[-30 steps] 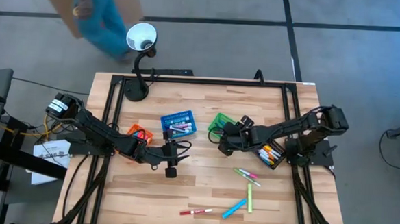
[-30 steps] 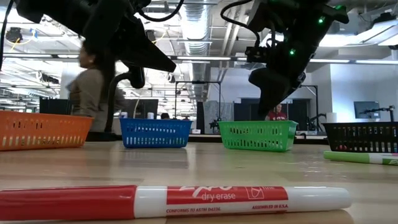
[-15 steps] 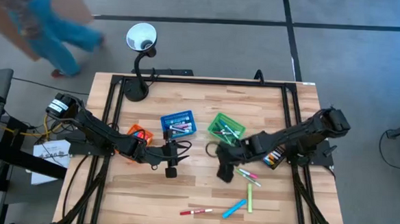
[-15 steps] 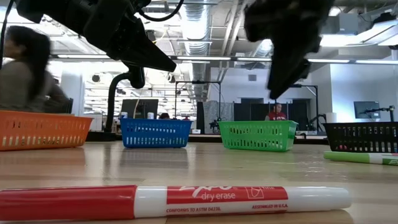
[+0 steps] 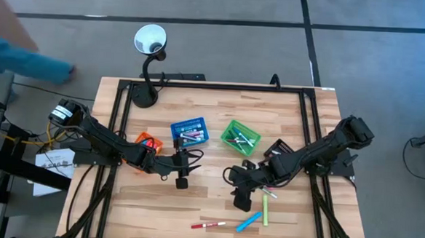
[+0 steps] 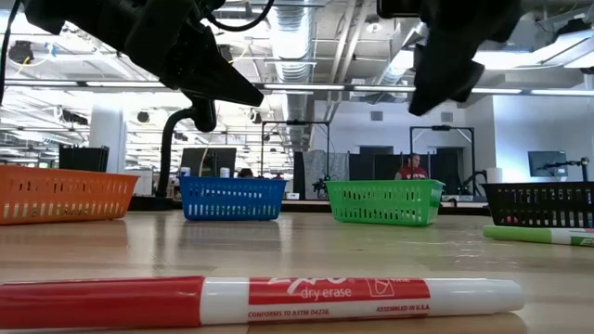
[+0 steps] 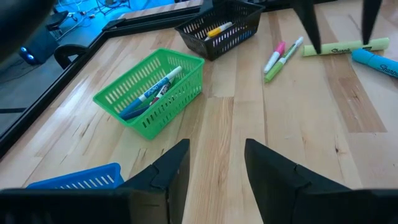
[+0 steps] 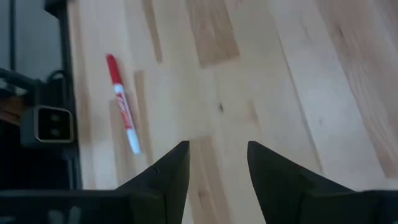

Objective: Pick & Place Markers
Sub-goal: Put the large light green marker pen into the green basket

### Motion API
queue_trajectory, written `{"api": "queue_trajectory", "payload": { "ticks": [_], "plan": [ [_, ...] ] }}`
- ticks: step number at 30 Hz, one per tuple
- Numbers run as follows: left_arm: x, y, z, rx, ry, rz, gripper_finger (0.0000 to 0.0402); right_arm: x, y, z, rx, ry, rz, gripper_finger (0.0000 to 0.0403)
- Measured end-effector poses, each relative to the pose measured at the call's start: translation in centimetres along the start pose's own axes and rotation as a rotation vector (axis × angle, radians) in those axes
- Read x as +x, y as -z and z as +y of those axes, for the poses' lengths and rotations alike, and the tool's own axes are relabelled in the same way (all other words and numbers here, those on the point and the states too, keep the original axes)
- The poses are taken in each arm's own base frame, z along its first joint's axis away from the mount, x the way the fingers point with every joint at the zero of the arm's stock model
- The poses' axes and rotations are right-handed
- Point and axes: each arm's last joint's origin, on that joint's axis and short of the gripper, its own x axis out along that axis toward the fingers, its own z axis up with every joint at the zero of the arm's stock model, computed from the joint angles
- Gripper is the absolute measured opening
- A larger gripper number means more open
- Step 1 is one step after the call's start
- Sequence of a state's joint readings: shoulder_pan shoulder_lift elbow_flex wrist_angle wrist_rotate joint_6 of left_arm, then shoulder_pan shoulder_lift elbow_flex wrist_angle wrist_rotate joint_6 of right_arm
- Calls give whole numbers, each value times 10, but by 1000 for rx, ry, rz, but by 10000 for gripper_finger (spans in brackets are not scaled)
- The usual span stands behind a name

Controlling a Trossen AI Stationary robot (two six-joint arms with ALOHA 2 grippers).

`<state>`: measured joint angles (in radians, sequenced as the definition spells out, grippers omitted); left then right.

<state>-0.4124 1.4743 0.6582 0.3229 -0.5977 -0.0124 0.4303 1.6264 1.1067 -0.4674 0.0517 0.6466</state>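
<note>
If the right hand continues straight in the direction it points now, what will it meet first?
Probably the bare table: the open right hand holds nothing. The red-and-white marker lies off to one side, though depth is unclear.

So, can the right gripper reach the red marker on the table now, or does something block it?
Probably yes. The right gripper hangs open and empty above bare wood, and the red marker lies alone ahead of it. The left gripper waits away from that path.
</note>
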Motion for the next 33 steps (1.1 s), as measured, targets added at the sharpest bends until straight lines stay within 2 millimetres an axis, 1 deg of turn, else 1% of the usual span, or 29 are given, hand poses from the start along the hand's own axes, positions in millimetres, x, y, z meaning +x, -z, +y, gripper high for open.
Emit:
{"api": "queue_trajectory", "payload": {
  "ticks": [5,10,13,16,22,26,30,33],
  "plan": [
    [0,0,0,-1,0,0,150,3,1,8,-15,-32,-27,150],
    [0,0,0,-1,0,-1,150,13,19,22,-48,-29,37,148],
    [0,0,0,-2,0,-2,150,17,31,30,-10,-19,80,143],
    [0,-1,0,-4,0,-6,150,15,43,31,-1,46,123,136],
    [0,-4,0,-22,0,-33,150,13,51,15,84,289,134,118],
    [0,-4,0,-24,0,-35,150,24,58,0,105,402,225,108],
    [0,-6,0,-34,1,-51,150,42,64,-12,135,440,306,102],
    [0,-7,0,-42,1,-62,150,51,62,-19,159,453,337,102]
  ]
}}
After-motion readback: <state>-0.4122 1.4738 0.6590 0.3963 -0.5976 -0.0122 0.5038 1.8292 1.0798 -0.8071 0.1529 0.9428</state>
